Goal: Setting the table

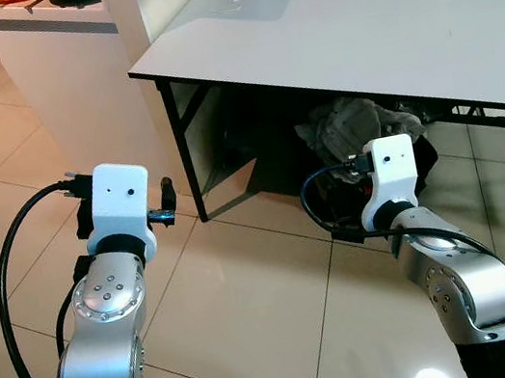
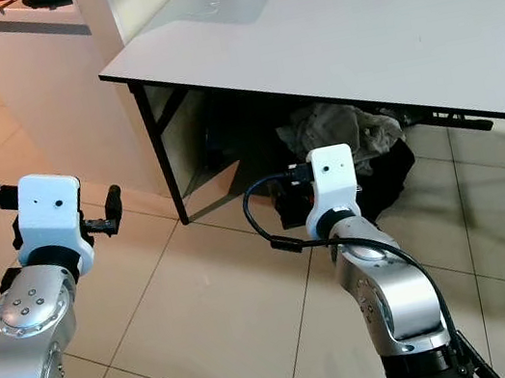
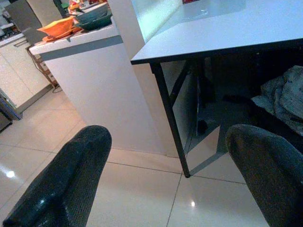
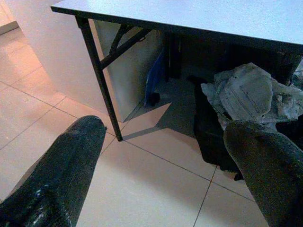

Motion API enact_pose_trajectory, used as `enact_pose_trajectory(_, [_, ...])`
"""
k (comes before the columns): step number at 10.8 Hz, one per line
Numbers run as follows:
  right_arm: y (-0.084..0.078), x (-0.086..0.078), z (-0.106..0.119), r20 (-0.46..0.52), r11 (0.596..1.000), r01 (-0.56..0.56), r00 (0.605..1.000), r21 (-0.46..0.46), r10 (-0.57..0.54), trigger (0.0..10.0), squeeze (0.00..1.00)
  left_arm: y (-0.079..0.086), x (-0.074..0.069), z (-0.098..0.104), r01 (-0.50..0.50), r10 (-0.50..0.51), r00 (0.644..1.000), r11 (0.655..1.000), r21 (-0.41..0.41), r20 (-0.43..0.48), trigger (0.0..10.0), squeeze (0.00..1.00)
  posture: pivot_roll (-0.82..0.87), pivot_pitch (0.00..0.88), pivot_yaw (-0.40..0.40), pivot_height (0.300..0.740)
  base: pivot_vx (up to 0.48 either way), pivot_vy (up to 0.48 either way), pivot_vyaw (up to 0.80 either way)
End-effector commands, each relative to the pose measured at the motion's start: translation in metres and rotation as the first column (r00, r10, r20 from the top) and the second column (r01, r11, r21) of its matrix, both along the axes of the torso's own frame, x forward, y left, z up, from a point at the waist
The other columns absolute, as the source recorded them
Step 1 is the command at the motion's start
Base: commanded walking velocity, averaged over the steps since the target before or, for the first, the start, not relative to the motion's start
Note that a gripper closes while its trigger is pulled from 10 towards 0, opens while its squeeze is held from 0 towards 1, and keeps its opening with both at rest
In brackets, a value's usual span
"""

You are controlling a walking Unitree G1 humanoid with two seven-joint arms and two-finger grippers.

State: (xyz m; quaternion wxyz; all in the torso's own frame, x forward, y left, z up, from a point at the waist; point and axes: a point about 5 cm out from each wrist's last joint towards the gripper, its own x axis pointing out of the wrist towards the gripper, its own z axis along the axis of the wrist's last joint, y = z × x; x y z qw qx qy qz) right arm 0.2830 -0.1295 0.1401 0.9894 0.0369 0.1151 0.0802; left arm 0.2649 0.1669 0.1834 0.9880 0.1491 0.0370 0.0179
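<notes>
Both arms are raised in front of the robot over a tiled floor (image 1: 255, 316), with nothing held in either.

Left end effector (image 3: 165, 184): fingers (image 3: 66, 184) spread wide apart, empty. In the head views only one black finger tip shows past the white wrist housing, at the left, short of the bench corner.

Right end effector (image 4: 165, 184): fingers (image 4: 61, 179) likewise spread wide apart, empty. It points toward the space under the bench.

The bench (image 1: 371, 31), white-topped with black folding legs (image 1: 185, 152), stands ahead and to the right, its near left corner toward the robot. Its visible top is mostly bare; small items sit at the far edge, too small to identify.

Under the bench lies a crumpled grey cloth bundle (image 4: 246, 94) resting on a dark object whose nature cannot be determined. A blue item (image 4: 154, 82) stands against a panel farther under the bench.

At far left stands a white counter (image 1: 63, 56), close beside the bench's left end. On its top are an orange dish (image 3: 57, 26) and, just beside it, dark grey-green bowls (image 3: 94, 13), apparently stacked. This tableware is well apart from both end effectors
</notes>
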Motion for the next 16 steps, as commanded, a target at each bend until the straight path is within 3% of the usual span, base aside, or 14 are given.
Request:
enact_pose_trajectory(1, [0.0, 0.0, 0.005, 0.017, 1.0, -0.001, 1.0, 0.003, 0.001, 10.0, 0.0, -0.001, -0.001, -0.001, 0.003, -0.003, 1.0, 1.0, 0.006, 0.0, 10.0, 0.0, 0.05, 0.046, -0.016, 0.74, 0.0, 0.0, 0.0])
enact_pose_trajectory(5, [0.0, 0.0, 0.005, 0.017, 1.0, -0.001, 1.0, 0.003, 0.001, 10.0, 0.0, -0.001, -0.001, -0.001, 0.003, -0.003, 1.0, 1.0, 0.006, 0.0, 10.0, 0.0, 0.05, 0.046, -0.016, 0.74, 0.0, 0.0, 0.0])
enact_pose_trajectory(6, [-0.01, 0.002, 0.015, 0.077, 0.999, 0.048, 0.996, -0.014, -0.047, 10.0, 0.0, 0.0, -0.003, 0.002, -0.014, 0.015, 0.999, 1.0, -0.02, 0.038, 10.0, 0.0, 0.06, 0.09, -0.065, 0.74, 0.0, 0.0, 0.0])
enact_pose_trajectory(7, [-0.024, 0.004, 0.027, 0.159, 0.99, 0.134, 0.979, -0.038, -0.126, 10.0, 0.0, 0.003, -0.006, 0.005, -0.046, 0.05, 0.996, 0.998, -0.051, 0.08, 10.0, 0.0, 0.06, 0.09, -0.065, 0.74, 0.0, 0.0, 0.0])
enact_pose_trajectory(8, [-0.027, 0.004, 0.032, 0.177, 0.988, 0.154, 0.973, -0.021, -0.148, 10.0, 0.0, 0.005, -0.007, 0.005, -0.054, 0.058, 0.995, 0.997, -0.046, 0.084, 10.0, 0.0, 0.06, 0.09, -0.064, 0.74, 0.0, 0.0, 0.0])
enact_pose_trajectory(9, [-0.024, 0.005, 0.033, 0.155, 0.99, 0.14, 0.978, -0.008, -0.137, 10.0, 0.0, 0.009, -0.007, 0.004, -0.076, 0.079, 0.993, 0.996, -0.037, 0.084, 10.0, 0.0, 0.07, 0.091, -0.055, 0.74, 0.0, 0.0, 0.0])
enact_pose_trajectory(11, [-0.025, 0.007, 0.03, 0.145, 0.986, 0.146, 0.98, -0.083, -0.133, 10.0, 0.0, 0.009, -0.005, 0.005, -0.071, 0.072, 0.994, 0.997, -0.016, 0.086, 10.0, 0.0, 0.08, 0.082, -0.051, 0.74, 0.0, 0.0, 0.0])
enact_pose_trajectory(14, [-0.035, 0.018, 0.025, 0.169, 0.96, 0.258, 0.957, -0.11, -0.238, 10.0, 0.0, 0.002, -0.001, 0.009, -0.021, 0.026, 0.993, 0.999, -0.041, 0.114, 10.0, 0.0, 0.06, 0.063, -0.057, 0.74, 0.0, 0.0, 0.0])
enact_pose_trajectory(16, [-0.03, 0.02, 0.019, 0.103, 0.979, 0.161, 0.983, -0.127, -0.149, 10.0, 0.0, -0.005, 0.003, 0.007, 0.014, -0.008, 0.993, 0.998, -0.058, 0.114, 10.0, 0.0, 0.04, 0.053, -0.05, 0.74, 0.0, 0.0, 0.0])
